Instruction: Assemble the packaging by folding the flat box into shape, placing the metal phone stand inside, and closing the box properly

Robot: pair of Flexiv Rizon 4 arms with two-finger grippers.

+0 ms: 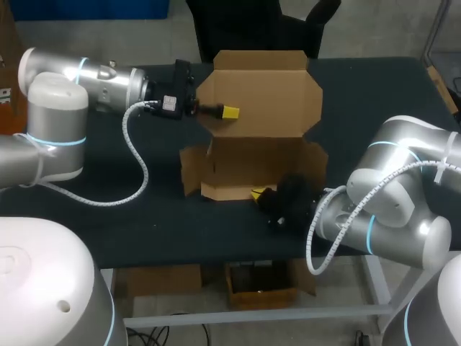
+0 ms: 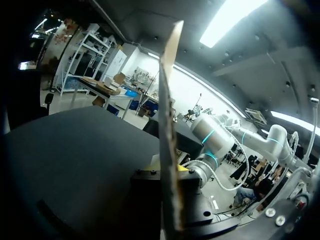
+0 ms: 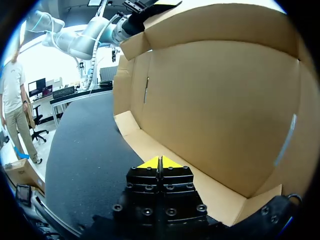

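Right pincer (image 3: 160,163): yellow tips pressed together, holding nothing; set low at the near front edge of the box (image 1: 248,162), on the dark tabletop (image 1: 144,223).
Box: cardboard, partly formed; back and side walls raised, near edge low, side tabs splayed outward.
Lid (image 1: 263,86): upright at the far side, open.
Left pincer (image 1: 229,112): clamped on the lid's left edge, card between its fingers.
Metal phone stand: not in view.
Progress, by judgement: folding under way; walls to lock, stand to insert, lid to close.
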